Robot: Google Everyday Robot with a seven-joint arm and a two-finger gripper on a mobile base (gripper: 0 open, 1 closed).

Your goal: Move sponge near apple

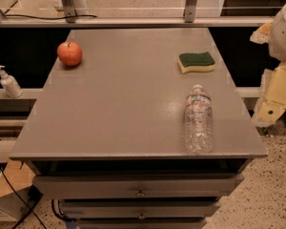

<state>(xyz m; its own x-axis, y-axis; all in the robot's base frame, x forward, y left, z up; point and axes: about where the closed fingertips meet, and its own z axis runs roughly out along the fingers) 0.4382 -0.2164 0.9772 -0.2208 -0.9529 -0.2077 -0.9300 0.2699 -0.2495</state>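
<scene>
Sponge [196, 61] and apple [69, 53] well apart

Table [124, 104] fills the view. Gripper [272, 99] hangs off its edge at 3 o'clock; grip state cannot be told. Bottle [198, 120] lies on its side at 4 o'clock. Sponge sits at 2 o'clock, apple at 10 o'clock.

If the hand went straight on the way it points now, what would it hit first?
The hand hangs at the right edge, beside the grey table, seemingly pointing down: likely the speckled floor first, not the green-and-yellow sponge. Depth is unclear.
</scene>
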